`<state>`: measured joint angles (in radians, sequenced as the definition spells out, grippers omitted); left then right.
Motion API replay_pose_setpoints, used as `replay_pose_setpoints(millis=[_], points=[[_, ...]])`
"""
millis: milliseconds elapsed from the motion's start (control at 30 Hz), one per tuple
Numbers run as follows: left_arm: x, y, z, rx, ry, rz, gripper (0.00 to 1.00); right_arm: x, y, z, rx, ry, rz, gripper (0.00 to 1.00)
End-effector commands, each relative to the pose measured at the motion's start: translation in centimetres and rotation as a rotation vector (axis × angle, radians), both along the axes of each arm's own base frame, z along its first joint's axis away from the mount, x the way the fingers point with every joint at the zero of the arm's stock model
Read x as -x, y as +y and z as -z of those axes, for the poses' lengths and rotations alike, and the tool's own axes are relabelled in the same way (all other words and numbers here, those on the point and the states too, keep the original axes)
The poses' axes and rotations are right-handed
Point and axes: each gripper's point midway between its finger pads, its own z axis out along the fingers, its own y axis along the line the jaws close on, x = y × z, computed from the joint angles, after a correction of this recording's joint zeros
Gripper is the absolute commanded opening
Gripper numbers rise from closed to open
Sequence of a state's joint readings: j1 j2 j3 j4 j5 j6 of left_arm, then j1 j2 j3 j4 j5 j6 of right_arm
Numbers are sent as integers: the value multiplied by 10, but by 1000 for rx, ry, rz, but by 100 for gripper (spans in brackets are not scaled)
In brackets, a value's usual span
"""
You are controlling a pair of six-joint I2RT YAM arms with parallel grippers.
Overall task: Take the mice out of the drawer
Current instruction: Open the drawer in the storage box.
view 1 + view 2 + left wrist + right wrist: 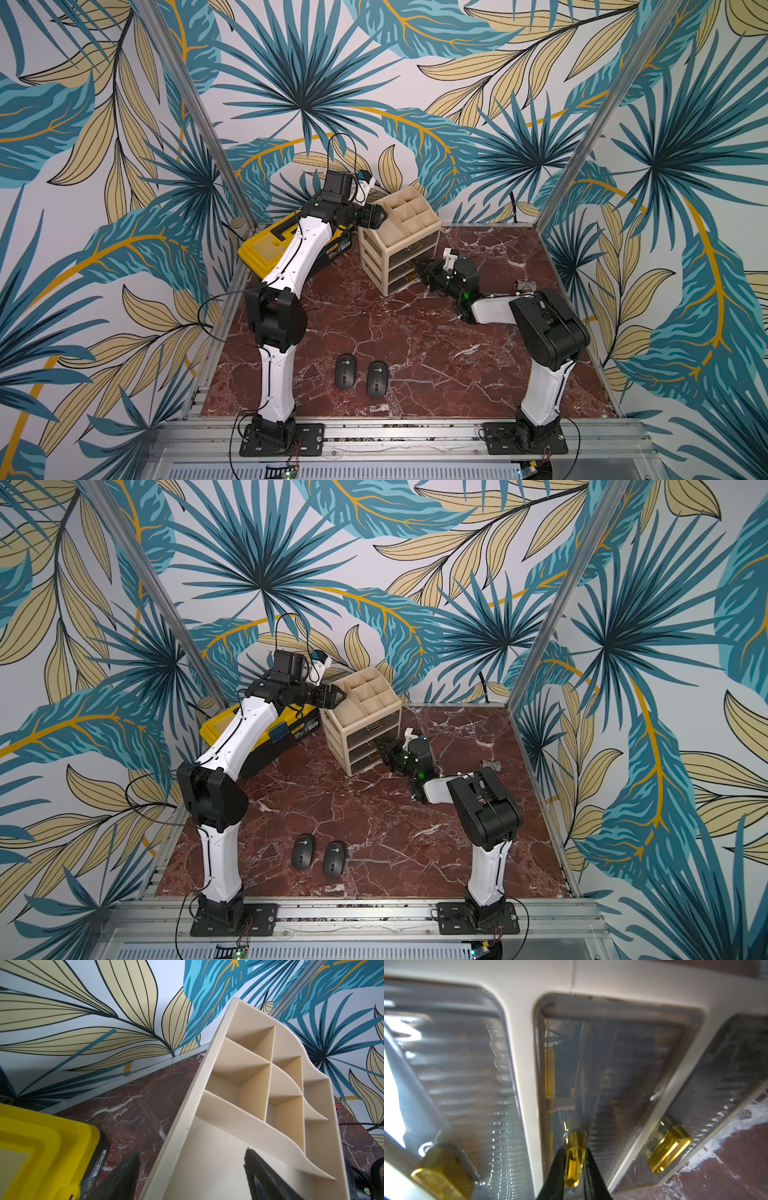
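Note:
Two dark grey mice (345, 371) (377, 379) lie side by side on the marble near the front, seen in both top views (302, 851) (335, 859). The beige three-drawer organizer (399, 245) (361, 721) stands at the back. All its smoky ribbed drawers look closed, and what is inside is hidden. My right gripper (574, 1153) (417, 266) is shut on the amber handle (574, 1159) of the middle drawer (612, 1064). My left gripper (191, 1153) (380, 216) is open at the organizer's upper left edge, with one finger outside the side wall and one over the sloping top.
A yellow and black toolbox (286, 245) (31, 1147) sits left of the organizer, under the left arm. A small metal fitting (524, 286) lies near the right wall behind the right arm. Patterned walls close in three sides.

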<state>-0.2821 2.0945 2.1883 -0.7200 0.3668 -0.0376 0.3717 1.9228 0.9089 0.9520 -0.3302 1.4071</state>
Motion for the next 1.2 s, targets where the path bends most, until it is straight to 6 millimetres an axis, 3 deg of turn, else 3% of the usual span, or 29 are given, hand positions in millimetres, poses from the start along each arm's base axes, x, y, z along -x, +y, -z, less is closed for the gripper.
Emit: replay_pose_setpoints(millis=[0, 200, 1167], points=[[12, -11, 2, 18, 23, 50, 81, -3, 1, 6, -3, -5, 15, 12], [11, -8, 9, -4, 33, 41, 77, 9, -6, 6, -1, -5, 25, 11], [14, -3, 9, -45, 32, 23, 75, 84, -42, 16, 43, 20, 35, 8]])
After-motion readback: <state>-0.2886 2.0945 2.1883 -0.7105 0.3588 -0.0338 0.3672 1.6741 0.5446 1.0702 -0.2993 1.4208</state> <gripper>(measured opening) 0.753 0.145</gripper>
